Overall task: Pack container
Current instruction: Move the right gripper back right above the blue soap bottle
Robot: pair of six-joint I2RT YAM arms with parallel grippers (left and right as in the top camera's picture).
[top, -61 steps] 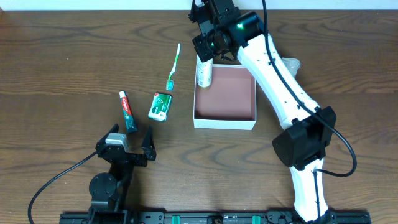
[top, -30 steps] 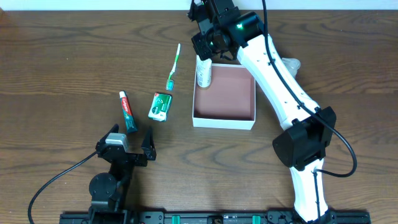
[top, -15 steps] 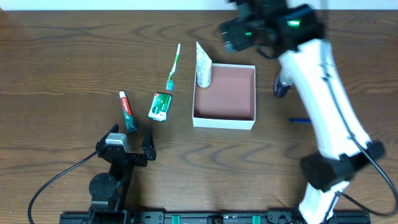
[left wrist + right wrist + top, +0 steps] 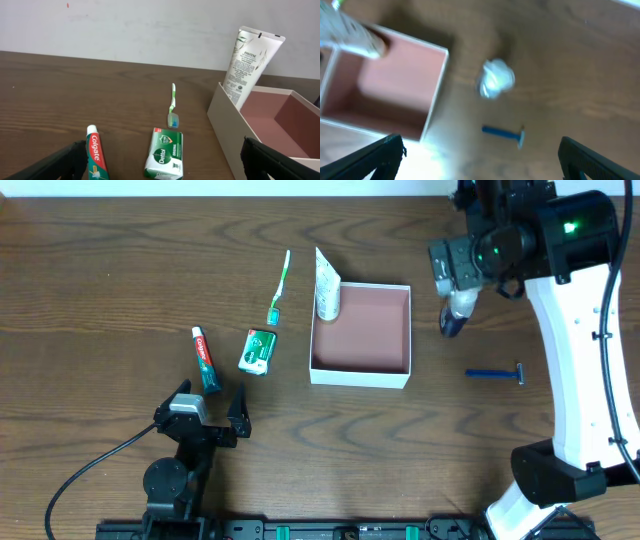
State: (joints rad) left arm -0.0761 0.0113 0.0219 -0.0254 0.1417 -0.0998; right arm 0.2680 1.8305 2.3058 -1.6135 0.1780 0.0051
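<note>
Overhead view is evenly lit and sharp; I see only soft, short shadows beside the box [image 4: 360,377] on the table [image 4: 100,280]. Left wrist view is crisp too, the wall [image 4: 125,25] a flat pale grey. Right wrist view is smeared all over (the razor [image 4: 504,133] is just a blue streak), with a white glare patch on the table by the box's near corner.

You have on the wooden table [image 4: 100,300], left to right: Colgate toothpaste tube [image 4: 206,359], green-and-white Dettol packet [image 4: 258,351] just beside it, green toothbrush [image 4: 279,287] farther back. White Pantene tube [image 4: 327,283] stands upright in the container [image 4: 360,377], far-left corner. On your right: blue razor [image 4: 495,374] lying flat; near it a small white-and-blue item [image 4: 455,315], too blurred to identify.
</note>
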